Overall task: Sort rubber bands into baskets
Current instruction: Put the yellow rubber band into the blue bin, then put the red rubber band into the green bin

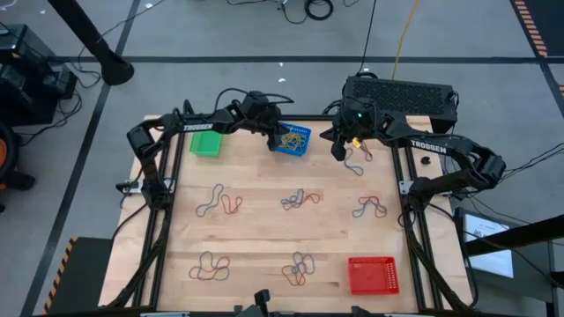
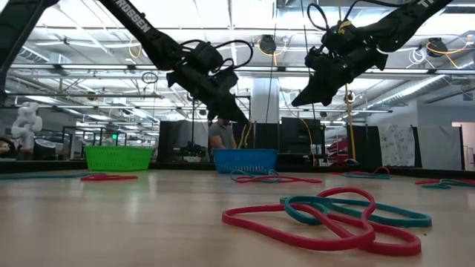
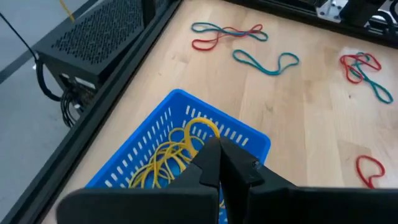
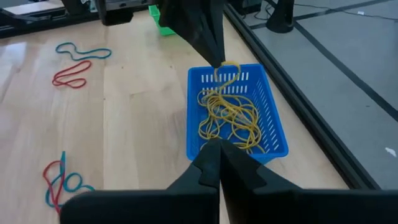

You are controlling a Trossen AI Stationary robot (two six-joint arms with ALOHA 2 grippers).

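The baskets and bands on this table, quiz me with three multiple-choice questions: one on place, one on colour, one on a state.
1. Over which basket does the left gripper hover?
A green
B blue
C red

2. What colour are the bands in the blue basket?
A yellow
B red
C green

3. How are the right gripper's fingers?
A wide open
B shut on a red band
C shut, holding nothing

Key: B, its tip hangs above the blue basket's far wall, touching a band there; A, only yellow loops lie inside; C, the fingers meet with nothing between them.
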